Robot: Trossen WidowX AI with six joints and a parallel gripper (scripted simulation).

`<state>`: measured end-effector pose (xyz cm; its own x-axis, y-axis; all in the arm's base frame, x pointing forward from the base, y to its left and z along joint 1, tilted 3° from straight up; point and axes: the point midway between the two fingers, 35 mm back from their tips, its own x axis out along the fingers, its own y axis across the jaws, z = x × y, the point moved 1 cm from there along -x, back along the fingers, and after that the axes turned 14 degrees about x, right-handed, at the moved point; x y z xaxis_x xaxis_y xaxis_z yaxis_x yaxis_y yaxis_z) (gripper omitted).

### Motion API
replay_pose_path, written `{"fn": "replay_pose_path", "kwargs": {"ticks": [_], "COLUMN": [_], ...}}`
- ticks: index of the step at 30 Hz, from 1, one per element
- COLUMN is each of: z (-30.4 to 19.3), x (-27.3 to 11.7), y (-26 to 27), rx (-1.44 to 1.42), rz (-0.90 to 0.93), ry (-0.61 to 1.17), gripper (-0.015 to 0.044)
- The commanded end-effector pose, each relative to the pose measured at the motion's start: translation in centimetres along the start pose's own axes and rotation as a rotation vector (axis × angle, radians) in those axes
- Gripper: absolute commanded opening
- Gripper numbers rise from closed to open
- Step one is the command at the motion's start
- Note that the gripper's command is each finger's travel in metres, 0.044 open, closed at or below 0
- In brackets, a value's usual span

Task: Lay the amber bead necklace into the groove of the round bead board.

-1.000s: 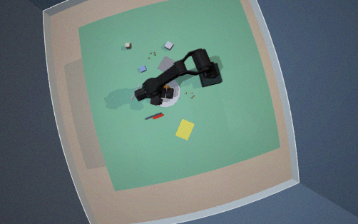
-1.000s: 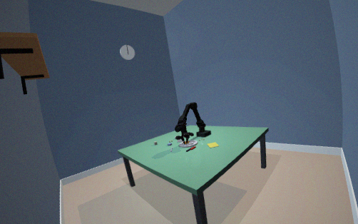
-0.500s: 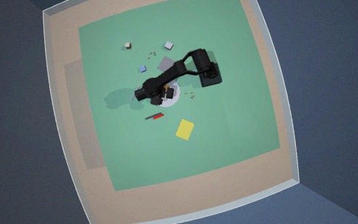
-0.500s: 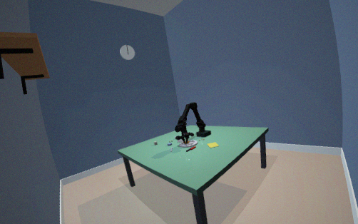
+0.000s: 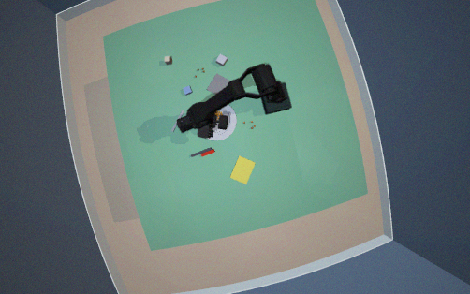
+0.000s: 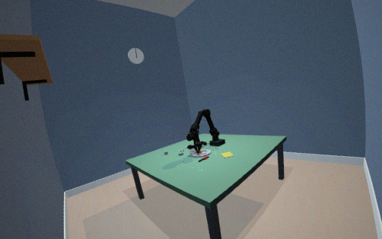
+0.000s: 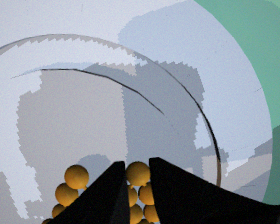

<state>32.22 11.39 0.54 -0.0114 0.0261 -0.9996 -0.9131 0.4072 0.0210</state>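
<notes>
The round bead board [image 5: 230,127] [image 6: 204,152] [image 7: 236,85] is white and lies flat under the arm. Its ring groove shows as curved lines in the wrist view. The amber bead necklace [image 5: 218,113] [image 7: 76,177] is bunched over the board, with strands at the bottom of the wrist view. My gripper [image 7: 138,169] is shut on the necklace, with amber beads between the black fingers. Another strand hangs or lies beyond the left finger. The fingers hide much of the necklace, and its height above the board is unclear.
A red and dark tool [image 5: 208,152] [image 6: 205,157] and a yellow sheet [image 5: 242,169] [image 6: 227,154] lie near the board. A grey square [image 5: 216,83], a blue cube [image 5: 187,90], a pale cube [image 5: 222,59] and a beige cube [image 5: 168,60] lie on the other side. Small brown bits [image 5: 253,125] lie nearby.
</notes>
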Motion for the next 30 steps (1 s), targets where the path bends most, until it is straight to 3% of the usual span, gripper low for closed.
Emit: {"fn": "replay_pose_path", "kwargs": {"ticks": [1, 30], "z": [0.0, 2.1], "x": [0.0, -0.6], "y": [0.0, -1.9], "rx": [0.0, -0.004], "rz": [0.0, 0.005], "ry": [0.0, -0.001], "gripper": [0.0, 0.0]}}
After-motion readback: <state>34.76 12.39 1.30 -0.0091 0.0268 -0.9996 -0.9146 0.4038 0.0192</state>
